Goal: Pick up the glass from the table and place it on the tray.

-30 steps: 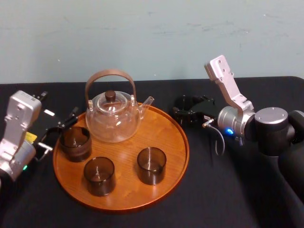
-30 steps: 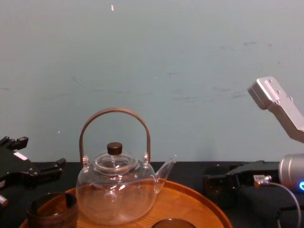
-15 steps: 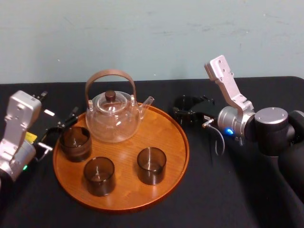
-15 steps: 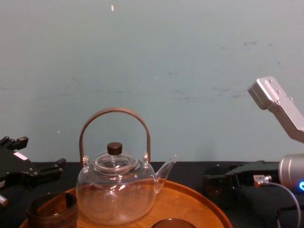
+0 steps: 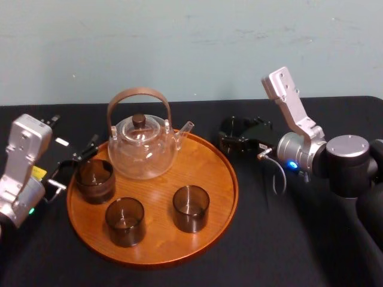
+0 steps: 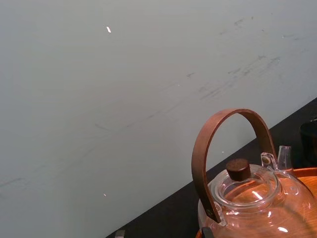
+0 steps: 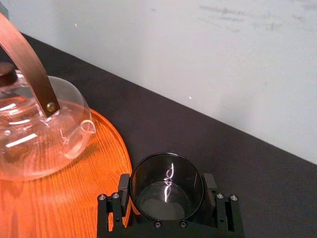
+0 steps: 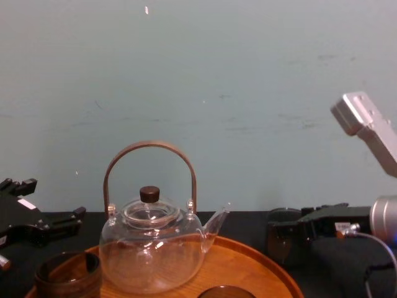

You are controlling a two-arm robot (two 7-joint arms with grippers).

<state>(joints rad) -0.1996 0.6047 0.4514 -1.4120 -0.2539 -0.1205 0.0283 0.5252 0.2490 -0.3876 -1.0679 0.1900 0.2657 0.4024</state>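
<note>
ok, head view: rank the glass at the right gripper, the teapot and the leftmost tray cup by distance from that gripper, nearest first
1. glass: held in the right gripper, just right of the tray.
2. teapot: back of the tray, spout toward that gripper.
3. leftmost cup: left edge of the tray, beside the left gripper.

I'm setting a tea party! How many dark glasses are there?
4. Three stand on the tray: left, front-left and front-middle. The fourth is held in the right gripper, beside the tray's right rim. The left gripper idles at left.
</note>
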